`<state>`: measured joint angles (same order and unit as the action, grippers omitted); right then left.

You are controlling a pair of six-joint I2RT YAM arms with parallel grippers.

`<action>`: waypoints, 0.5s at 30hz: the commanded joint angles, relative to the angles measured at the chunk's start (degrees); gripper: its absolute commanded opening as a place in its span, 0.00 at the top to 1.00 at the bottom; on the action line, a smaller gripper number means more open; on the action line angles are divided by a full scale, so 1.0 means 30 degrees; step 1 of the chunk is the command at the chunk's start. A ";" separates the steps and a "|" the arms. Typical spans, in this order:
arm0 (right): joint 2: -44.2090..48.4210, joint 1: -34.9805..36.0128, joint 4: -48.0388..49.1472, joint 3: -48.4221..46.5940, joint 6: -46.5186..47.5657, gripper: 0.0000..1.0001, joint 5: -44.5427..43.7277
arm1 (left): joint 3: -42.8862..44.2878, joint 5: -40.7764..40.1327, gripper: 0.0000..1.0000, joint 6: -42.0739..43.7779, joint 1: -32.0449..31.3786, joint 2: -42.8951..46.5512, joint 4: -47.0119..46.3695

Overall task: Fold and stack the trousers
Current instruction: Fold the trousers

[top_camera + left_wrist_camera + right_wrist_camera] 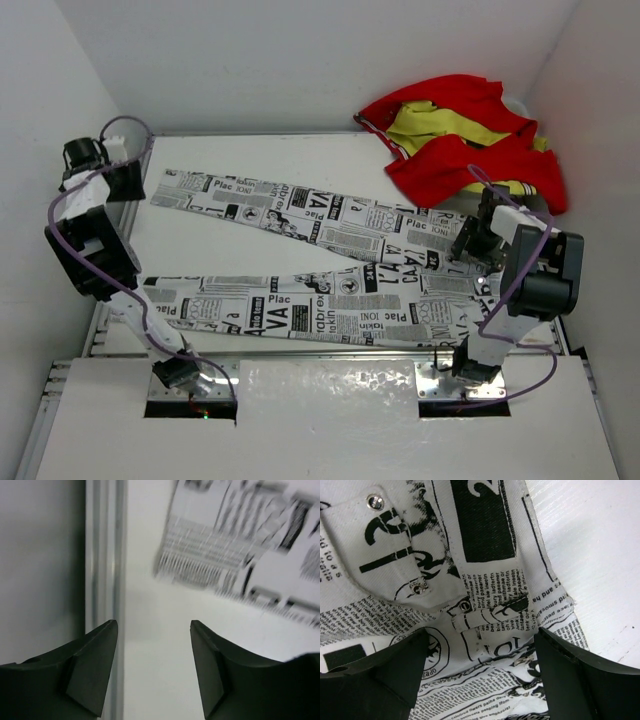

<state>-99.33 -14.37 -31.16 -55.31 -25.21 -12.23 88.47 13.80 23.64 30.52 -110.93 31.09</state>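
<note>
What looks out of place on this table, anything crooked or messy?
The trousers lie unfolded, their legs splayed apart in a V toward the left rather than lined up. A red and yellow garment sits crumpled in the far right corner, beside the trousers' waist end. Nothing looks torn or spilled.

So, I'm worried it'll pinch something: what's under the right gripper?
The waistband of the trousers, with snap studs and a belt loop, lies under the open right gripper; bare table shows beside it. Anything beneath the cloth is covered.
</note>
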 commanded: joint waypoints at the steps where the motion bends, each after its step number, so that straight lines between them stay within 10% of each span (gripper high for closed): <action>1: 0.0999 0.0161 -0.0277 -0.0664 0.0552 0.18 0.0297 | 0.2294 0.1581 0.41 -0.2281 -0.1148 -0.2387 -0.0577; 9: 0.1175 0.0307 -0.1684 -0.2303 0.1021 0.18 -0.0171 | 0.6835 -0.2401 0.37 -0.4392 -0.1795 -0.7313 -0.0142; 15: 0.1031 0.0688 -0.2036 -0.3154 0.0816 0.19 -0.0551 | 0.4040 -0.1203 0.38 -0.4422 -0.2322 -0.6882 0.0215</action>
<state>-98.06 -13.02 -36.01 -61.95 -22.90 -12.23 105.91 9.82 12.16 24.38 -133.62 28.99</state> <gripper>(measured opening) 0.816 0.628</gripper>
